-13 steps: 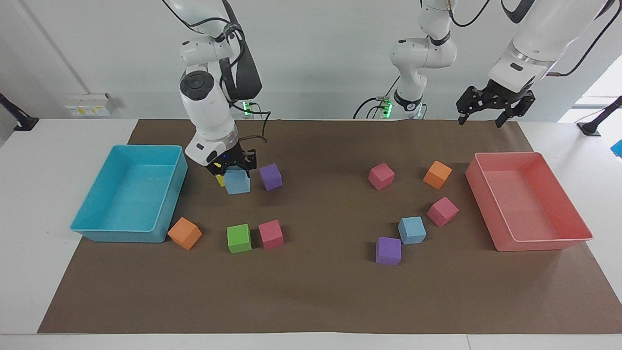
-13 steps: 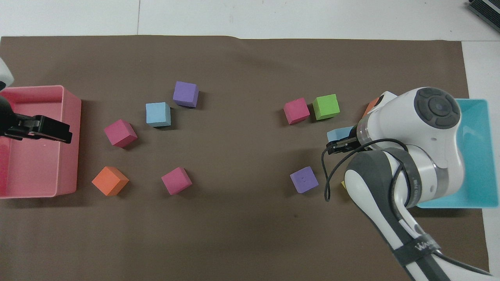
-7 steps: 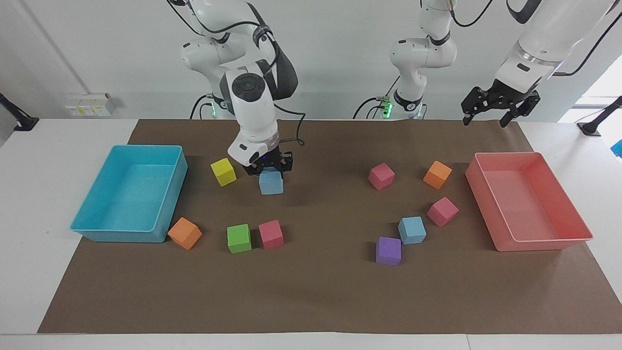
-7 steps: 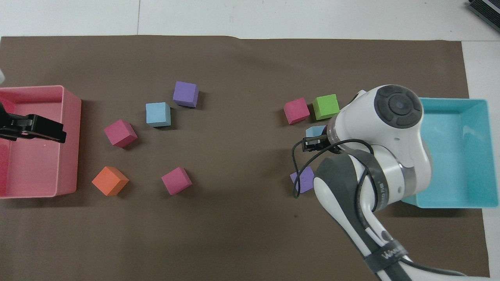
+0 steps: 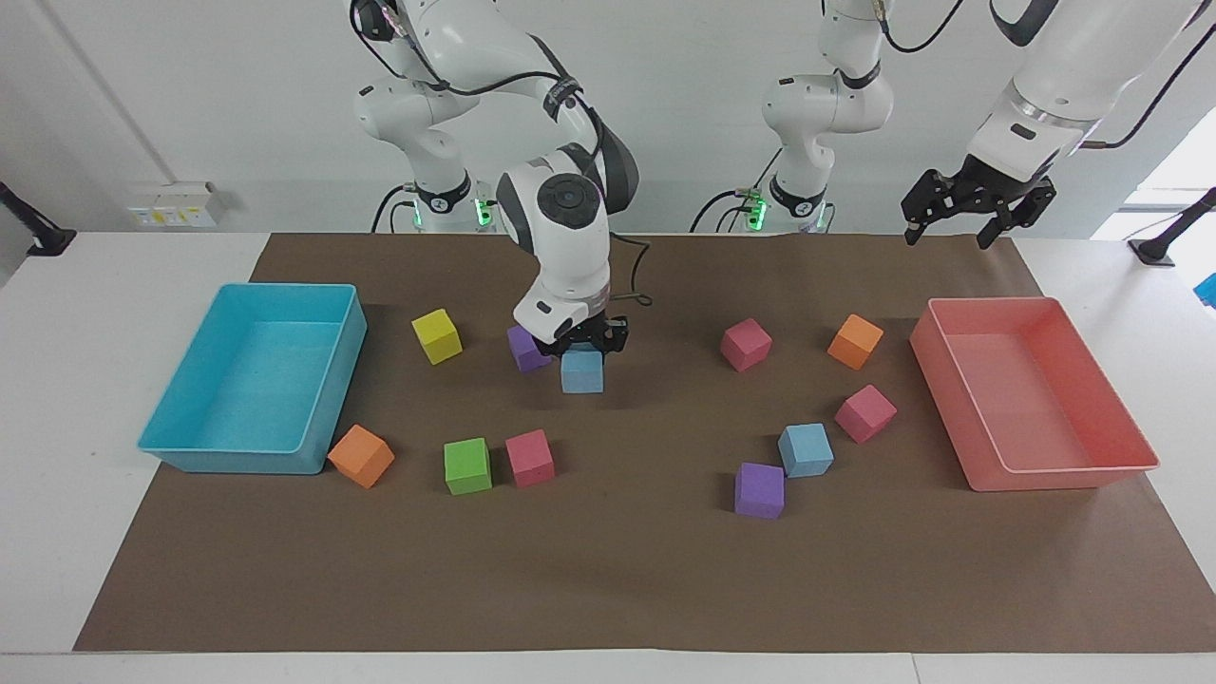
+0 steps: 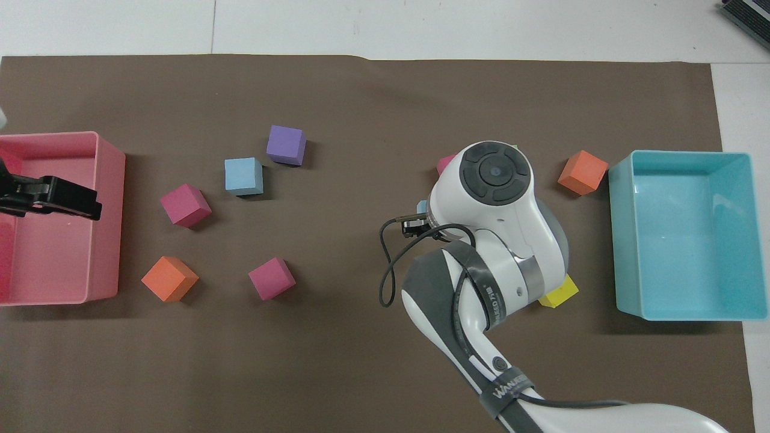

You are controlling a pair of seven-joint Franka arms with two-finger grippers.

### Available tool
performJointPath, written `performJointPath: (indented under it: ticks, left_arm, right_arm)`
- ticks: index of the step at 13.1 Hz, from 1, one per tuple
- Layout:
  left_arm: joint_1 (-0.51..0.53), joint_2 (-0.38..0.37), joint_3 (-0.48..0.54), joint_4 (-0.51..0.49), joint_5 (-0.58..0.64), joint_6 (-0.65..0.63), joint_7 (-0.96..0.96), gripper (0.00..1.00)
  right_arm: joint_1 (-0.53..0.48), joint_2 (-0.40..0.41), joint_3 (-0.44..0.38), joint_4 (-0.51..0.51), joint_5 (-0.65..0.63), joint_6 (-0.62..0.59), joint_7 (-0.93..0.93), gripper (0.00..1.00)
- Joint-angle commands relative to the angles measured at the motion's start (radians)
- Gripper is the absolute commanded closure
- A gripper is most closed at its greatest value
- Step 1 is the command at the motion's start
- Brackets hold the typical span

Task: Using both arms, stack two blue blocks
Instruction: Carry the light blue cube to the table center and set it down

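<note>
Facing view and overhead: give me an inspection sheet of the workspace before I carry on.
Surface: brown mat on a white table, lying flat.
Job's things: one blue block is in the right tool, low over the mat's middle; second blue block rests toward the left arm's end, beside a purple cube.
Clutter: turquoise tray and pink tray, both empty; other coloured cubes scattered.
Grippers: right tool shut on the block; left tool open, waiting over the pink tray.
Cables: black cable loops off the right wrist.
Surroundings: white wall, socket box.
</note>
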Motion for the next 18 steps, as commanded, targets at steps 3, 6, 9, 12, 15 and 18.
performJointPath:
  ticks: [3,6,9,12,15,18]
  left_arm:
    - [0.016,-0.004,-0.012,0.005,0.002,-0.006,0.004,0.0]
    - [0.016,-0.004,-0.012,0.002,0.002,-0.001,0.005,0.0]
    - [0.016,-0.004,-0.012,-0.005,0.002,0.059,0.005,0.0]
    - [0.018,-0.002,-0.012,-0.011,0.002,0.094,0.008,0.0]
    - [0.016,0.009,-0.012,-0.011,0.002,0.123,0.007,0.0]
    - [0.009,0.027,-0.012,-0.008,0.012,0.157,0.007,0.0]
  right_arm:
    - [-0.005,0.041,-0.003,0.069,0.045,0.02,0.019,1.0]
    - [0.009,0.047,-0.002,0.069,0.059,0.036,0.042,1.0]
    - [0.061,0.106,-0.003,0.069,0.044,0.069,0.091,1.0]
    - [0.073,0.108,-0.002,0.06,0.04,0.122,0.089,1.0]
    - [0.081,0.131,-0.003,0.033,0.037,0.146,0.073,1.0]
    - [0.081,0.134,-0.002,-0.004,0.017,0.178,0.049,1.0]
